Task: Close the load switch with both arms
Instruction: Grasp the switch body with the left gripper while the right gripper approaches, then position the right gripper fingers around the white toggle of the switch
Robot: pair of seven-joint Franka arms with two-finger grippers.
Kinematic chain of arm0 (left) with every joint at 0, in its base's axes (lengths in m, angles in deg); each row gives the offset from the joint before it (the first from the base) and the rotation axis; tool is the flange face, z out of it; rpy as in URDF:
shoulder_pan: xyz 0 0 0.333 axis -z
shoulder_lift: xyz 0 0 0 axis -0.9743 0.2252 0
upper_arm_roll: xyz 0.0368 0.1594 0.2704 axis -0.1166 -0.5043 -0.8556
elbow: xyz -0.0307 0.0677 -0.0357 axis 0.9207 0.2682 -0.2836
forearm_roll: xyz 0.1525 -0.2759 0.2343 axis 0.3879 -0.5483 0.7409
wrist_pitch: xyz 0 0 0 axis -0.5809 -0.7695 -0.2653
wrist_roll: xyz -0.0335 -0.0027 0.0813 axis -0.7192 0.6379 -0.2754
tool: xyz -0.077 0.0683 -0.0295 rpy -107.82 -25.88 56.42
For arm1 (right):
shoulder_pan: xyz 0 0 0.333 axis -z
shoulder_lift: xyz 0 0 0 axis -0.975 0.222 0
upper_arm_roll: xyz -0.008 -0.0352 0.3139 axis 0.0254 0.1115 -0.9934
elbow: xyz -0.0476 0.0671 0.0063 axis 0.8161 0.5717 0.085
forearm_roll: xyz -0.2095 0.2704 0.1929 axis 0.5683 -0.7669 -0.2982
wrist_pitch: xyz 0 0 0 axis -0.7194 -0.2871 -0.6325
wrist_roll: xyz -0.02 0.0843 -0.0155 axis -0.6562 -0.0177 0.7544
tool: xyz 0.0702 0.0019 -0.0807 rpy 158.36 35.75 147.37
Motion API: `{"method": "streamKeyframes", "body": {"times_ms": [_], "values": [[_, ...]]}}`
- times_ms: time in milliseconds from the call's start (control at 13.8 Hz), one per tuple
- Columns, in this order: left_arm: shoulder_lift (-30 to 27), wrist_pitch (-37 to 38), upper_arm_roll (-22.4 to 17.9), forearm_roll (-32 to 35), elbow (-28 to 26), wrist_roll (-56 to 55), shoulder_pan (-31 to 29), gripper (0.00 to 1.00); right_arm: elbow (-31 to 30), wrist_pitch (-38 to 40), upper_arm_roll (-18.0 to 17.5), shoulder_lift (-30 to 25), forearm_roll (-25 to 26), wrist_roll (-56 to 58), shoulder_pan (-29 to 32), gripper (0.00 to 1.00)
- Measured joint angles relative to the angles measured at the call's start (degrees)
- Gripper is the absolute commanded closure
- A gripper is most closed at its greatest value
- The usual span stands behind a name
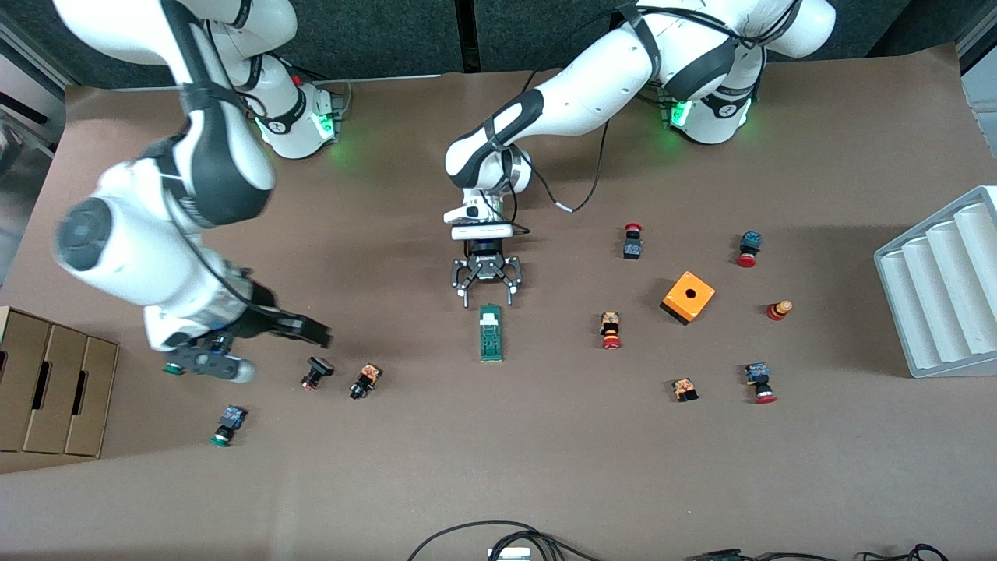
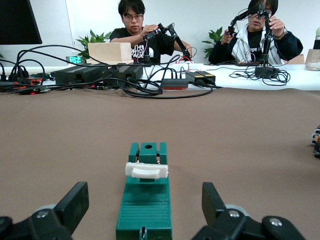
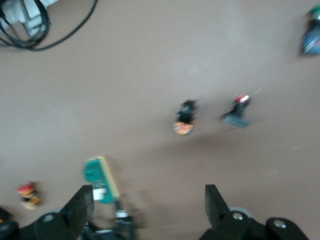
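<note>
The load switch [image 1: 491,333] is seen lying flat on the table [image 1: 498,467] near the middle, long axis running from 12 to 6 o'clock in the front view, with its white sliding piece [image 1: 489,319] at the 12 o'clock end. It is not yet gripped by anything, so the closing itself is judged not to have begun. The left gripper [image 1: 486,292] is held low just at the switch's 12 o'clock end, jaws spread wide and lined up either side of the block; in the left wrist view the switch [image 2: 145,200] is framed between the two fingers [image 2: 72,205] without being touched. The right gripper [image 1: 300,331] is placed at about 9 o'clock from the switch, well apart from it, over the table near a black push button [image 1: 315,372], with its jaws likewise spread and empty. What is left, by this reading: the block to be steadied by one arm and the slider pushed home by the other.
</note>
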Motion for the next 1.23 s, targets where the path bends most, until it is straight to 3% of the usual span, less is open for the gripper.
{"method": "streamKeyframes", "body": {"times_ms": [581, 1017, 1235], "values": [[3.4, 0.7, -0.7, 0.8, 3.5, -0.1, 0.1, 0.0, 0.1, -13.6, 0.9, 7.2, -1.4, -33.8, -13.7, 0.01], [3.8, 0.7, -1.3, 0.9, 4.1, -0.1, 0.2, 0.0, 2.6, -16.8, 4.7, 13.8, -1.7, -46.9, -21.0, 0.01], [4.2, 0.7, -1.3, 0.9, 5.1, -0.1, 0.2, 0.01, 4.8, -16.9, 5.7, 16.2, -4.9, -49.0, -21.7, 0.01]]}}
